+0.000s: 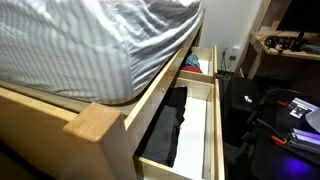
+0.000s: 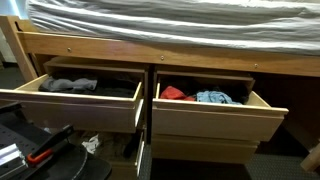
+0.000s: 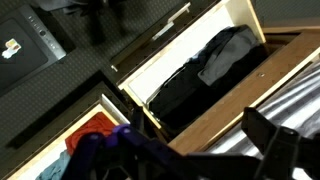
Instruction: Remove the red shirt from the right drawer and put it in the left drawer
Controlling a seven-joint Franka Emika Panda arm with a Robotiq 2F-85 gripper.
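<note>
The red shirt (image 2: 175, 93) lies bunched at the left end of the right drawer (image 2: 215, 118), which stands pulled out. In an exterior view the red shirt (image 1: 190, 68) is only a small patch in the far right drawer (image 1: 207, 55). The left drawer (image 2: 70, 108) is also pulled out, and its white floor (image 1: 196, 120) shows from the side. In the wrist view my gripper (image 3: 190, 150) is open and empty, high above the bed rail, with the left drawer (image 3: 235, 20) ahead and the red shirt (image 3: 95, 130) at lower left. In both exterior views the gripper does not show.
A black garment (image 3: 185, 85) and a grey cloth (image 3: 228, 52) lie in the left drawer. A blue cloth (image 2: 212, 97) sits beside the red shirt. The striped mattress (image 1: 90, 40) overhangs both drawers. Dark equipment (image 1: 290, 110) stands on the floor by the drawers.
</note>
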